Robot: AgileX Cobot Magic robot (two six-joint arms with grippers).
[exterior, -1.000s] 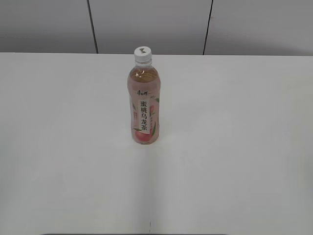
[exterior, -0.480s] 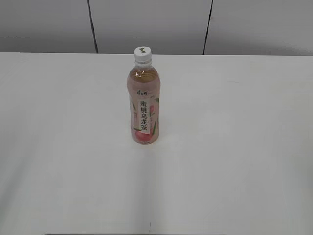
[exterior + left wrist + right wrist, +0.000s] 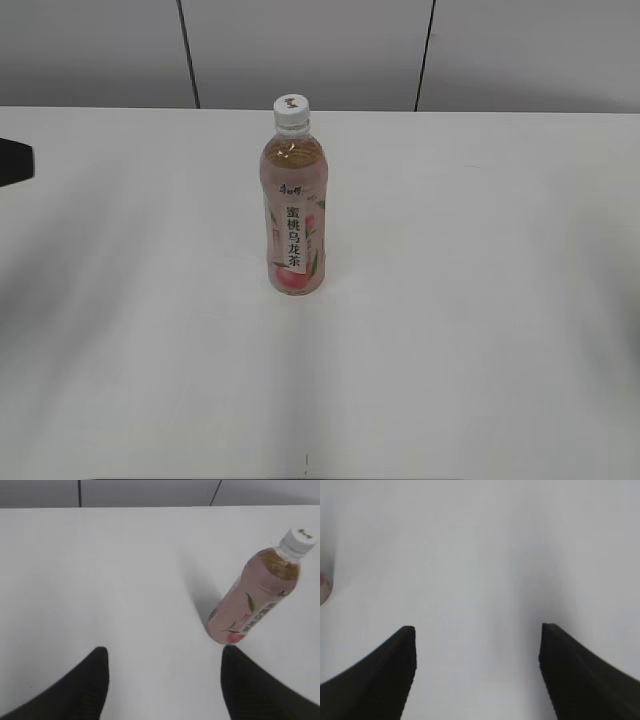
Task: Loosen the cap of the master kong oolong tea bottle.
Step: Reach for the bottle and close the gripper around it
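The master kong oolong tea bottle (image 3: 293, 215) stands upright in the middle of the white table, its white cap (image 3: 291, 108) on top. In the left wrist view the bottle (image 3: 255, 597) is at the right with its cap (image 3: 298, 540). My left gripper (image 3: 165, 652) is open and empty, short of the bottle and to its left; its dark tip shows at the exterior view's left edge (image 3: 14, 161). My right gripper (image 3: 476, 630) is open and empty over bare table; a sliver of the bottle (image 3: 323, 587) shows at that view's left edge.
The white table (image 3: 480, 300) runs back to a grey panelled wall (image 3: 310, 50) with dark vertical seams. Nothing else stands on the table.
A dark part of my left gripper has come into the exterior view at the left edge. The bottle has not moved.
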